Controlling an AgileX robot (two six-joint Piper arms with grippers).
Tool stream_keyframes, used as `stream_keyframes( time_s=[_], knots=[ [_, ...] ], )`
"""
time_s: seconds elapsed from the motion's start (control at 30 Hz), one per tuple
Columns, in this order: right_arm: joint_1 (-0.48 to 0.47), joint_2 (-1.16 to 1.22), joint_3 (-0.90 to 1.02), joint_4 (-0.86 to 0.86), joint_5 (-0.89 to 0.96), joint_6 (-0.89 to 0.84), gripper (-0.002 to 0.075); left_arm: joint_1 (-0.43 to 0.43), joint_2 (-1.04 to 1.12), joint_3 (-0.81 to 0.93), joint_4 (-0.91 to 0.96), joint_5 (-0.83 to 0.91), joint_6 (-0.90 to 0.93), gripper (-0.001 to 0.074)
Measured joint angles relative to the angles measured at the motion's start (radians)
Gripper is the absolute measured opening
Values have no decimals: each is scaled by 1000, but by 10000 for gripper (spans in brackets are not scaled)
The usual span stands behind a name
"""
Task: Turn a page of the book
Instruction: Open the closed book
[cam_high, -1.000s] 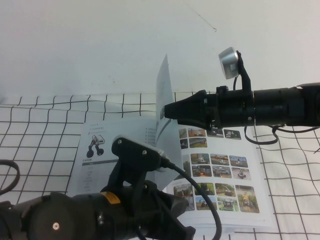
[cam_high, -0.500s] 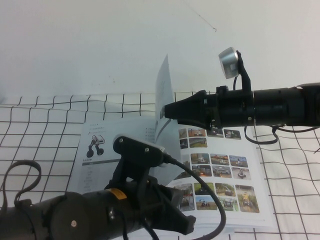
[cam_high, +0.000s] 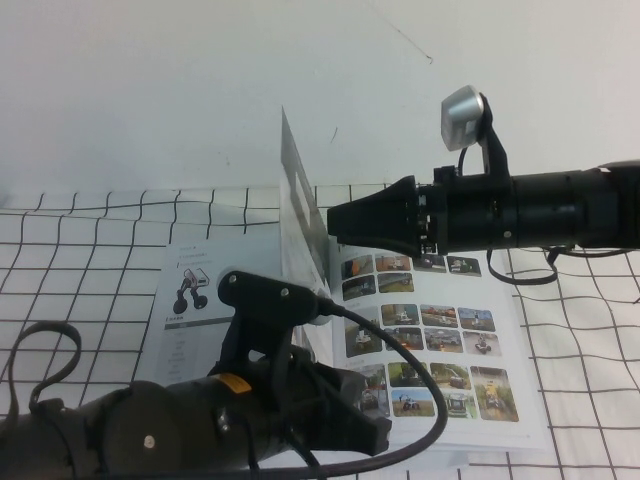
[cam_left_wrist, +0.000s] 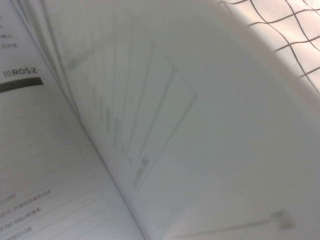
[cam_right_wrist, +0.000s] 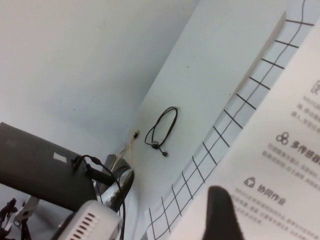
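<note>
The book (cam_high: 440, 350) lies open on the table, and its right-hand leaf shows a grid of colour photos. The page (cam_high: 300, 200) stands nearly upright over the spine and leans a little left. My right gripper (cam_high: 332, 222) reaches in from the right and is shut on the page's edge. One dark finger (cam_right_wrist: 220, 215) lies against the printed page (cam_right_wrist: 280, 165) in the right wrist view. My left gripper (cam_high: 360, 430) hangs low over the book's near edge. Its wrist view is filled by the blurred raised page (cam_left_wrist: 200, 125) and the flat left leaf (cam_left_wrist: 30, 150).
A white cloth with a black grid (cam_high: 80, 240) covers the table under the book. The book's left leaf shows a black wheeled robot (cam_high: 190, 290). A white wall stands behind. The left arm's cable (cam_high: 425, 420) loops over the book's near side.
The page has swung to the left, its top edge now well left of where it was. The right gripper has stayed about where it was. The left arm has shifted a little.
</note>
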Motion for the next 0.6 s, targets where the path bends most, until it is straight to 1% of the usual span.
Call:
stream_keyframes(
  time_s=[0.23,0.3,0.37,0.4,0.47,0.57,0.6],
  knots=[
    [-31,-51,0,-2,15,-5,414,0,0,22,-34,0,0,-3],
    [-43,-63,0,-28,17,-6,412,0,0,39,-55,0,0,-3],
    [-56,-67,0,-99,19,-6,388,0,0,53,-76,-10,0,-3],
    [-61,-67,0,-143,12,-6,368,0,0,58,-83,-15,0,-3],
    [-63,-69,0,-278,-33,4,295,0,0,62,-94,-24,0,-3],
    [-65,-65,0,-480,-108,59,137,0,-2,59,-98,-28,0,-3],
    [-65,-61,0,-527,-135,82,97,0,-2,55,-99,-28,0,-3]
  ],
)
